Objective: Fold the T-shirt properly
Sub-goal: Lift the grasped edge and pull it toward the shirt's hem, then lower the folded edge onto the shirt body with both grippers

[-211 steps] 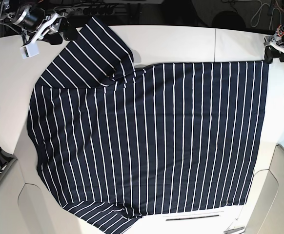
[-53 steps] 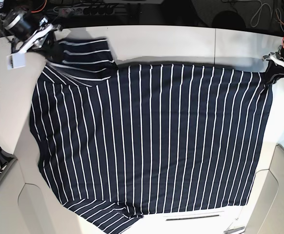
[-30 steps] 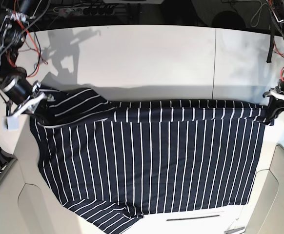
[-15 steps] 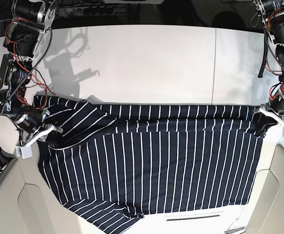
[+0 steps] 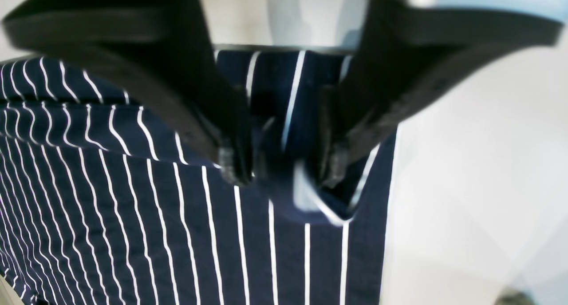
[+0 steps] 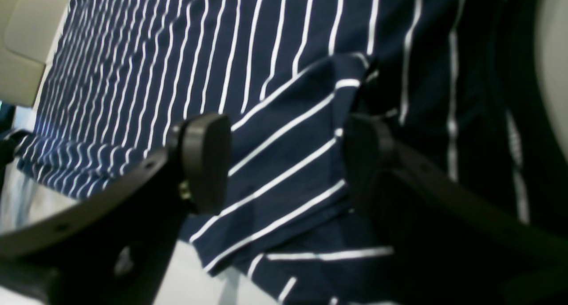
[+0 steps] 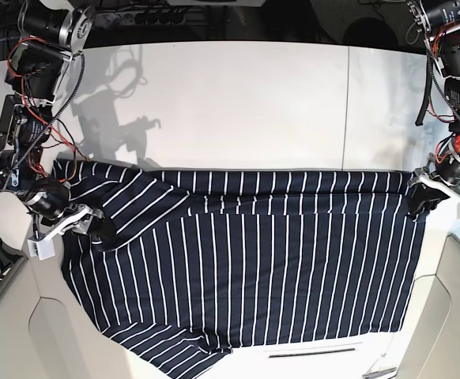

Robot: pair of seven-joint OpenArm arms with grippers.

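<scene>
The T-shirt (image 7: 246, 260) lies on the counter (image 7: 238, 103), top edge folded over; right gripper (image 6: 288, 163) gapes wide above the sleeve; left gripper (image 5: 284, 163) stands parted around a corner that could snag and drag the fold askew.

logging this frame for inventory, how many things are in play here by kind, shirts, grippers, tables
T-shirt: 1
Grippers: 2, the left gripper and the right gripper
Table: 1
Total: 4
</scene>
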